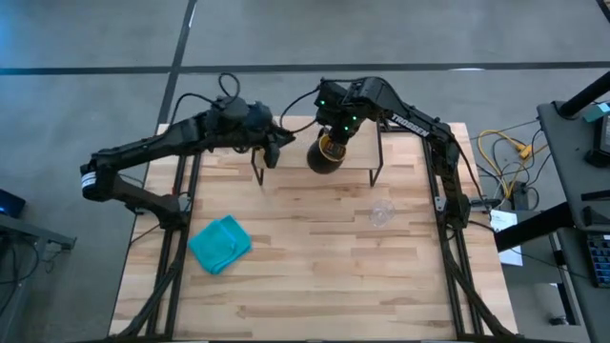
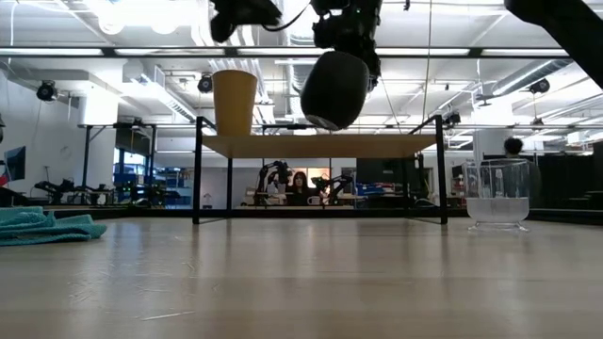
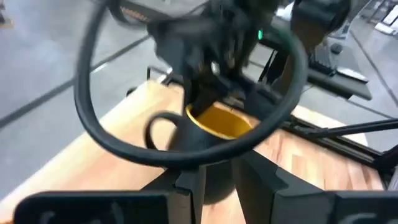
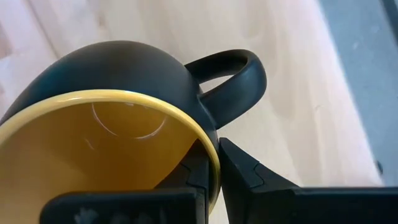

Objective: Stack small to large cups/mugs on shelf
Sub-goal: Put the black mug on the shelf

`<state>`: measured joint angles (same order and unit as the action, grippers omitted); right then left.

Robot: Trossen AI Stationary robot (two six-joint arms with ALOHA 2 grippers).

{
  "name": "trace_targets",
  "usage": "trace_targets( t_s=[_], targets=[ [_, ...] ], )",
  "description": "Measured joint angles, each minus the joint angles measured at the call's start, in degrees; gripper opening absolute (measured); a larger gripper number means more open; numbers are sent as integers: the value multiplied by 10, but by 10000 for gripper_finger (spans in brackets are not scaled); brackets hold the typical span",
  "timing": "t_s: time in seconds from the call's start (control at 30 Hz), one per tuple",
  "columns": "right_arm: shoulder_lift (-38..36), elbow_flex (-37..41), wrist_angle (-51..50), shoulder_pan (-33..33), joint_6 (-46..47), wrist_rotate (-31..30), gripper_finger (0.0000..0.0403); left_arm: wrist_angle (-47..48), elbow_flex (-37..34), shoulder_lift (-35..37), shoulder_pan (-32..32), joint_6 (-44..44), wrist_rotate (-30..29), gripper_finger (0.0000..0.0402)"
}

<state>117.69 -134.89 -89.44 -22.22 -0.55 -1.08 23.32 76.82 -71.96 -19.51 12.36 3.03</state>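
Observation:
The dark mug with the yellow-orange inside (image 2: 334, 89) hangs from my right gripper (image 4: 219, 158), above the middle of the shelf (image 2: 320, 144). The handleless yellow-orange cup (image 2: 234, 102) stands upright on the shelf's left end. My left gripper (image 1: 274, 148) hovers open above that cup and hides it in the high view. In the left wrist view the mug (image 3: 214, 121) shows beyond the open fingers. The small clear glass (image 2: 497, 193) stands on the table, on the near side of the shelf's right end. My right gripper pinches the mug's rim (image 4: 214, 167) right next to the handle (image 4: 233, 81). One finger is inside (image 4: 198, 177) and one outside (image 4: 252, 177), coming from above. The mug is lifted clear of the shelf and hangs tilted below the fingers.
A crumpled teal cloth (image 1: 221, 243) lies on the table's left near part. The shelf's black legs (image 1: 376, 162) stand on the far half of the table (image 1: 315, 286). Cables and equipment sit beyond the right edge.

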Motion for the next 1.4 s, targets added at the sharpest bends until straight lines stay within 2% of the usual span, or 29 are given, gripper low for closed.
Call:
trace_targets(
  t_s=[0.3, 0.57, 0.9, 1.4],
  targets=[
    [-2, 0, -4, 89, 36, 28, 13, -1, 5, 93, 0, -13, -19, 63],
    [37, 2, -4, 165, 83, 27, 13, 1, 5, 155, 0, -13, -18, 63],
    [105, 3, -6, 213, 146, 60, 13, 2, 4, 165, 0, -12, -21, 63],
    [181, 3, -6, 238, 171, 60, 13, 3, 4, 158, 0, -25, -16, 63]
  ],
)
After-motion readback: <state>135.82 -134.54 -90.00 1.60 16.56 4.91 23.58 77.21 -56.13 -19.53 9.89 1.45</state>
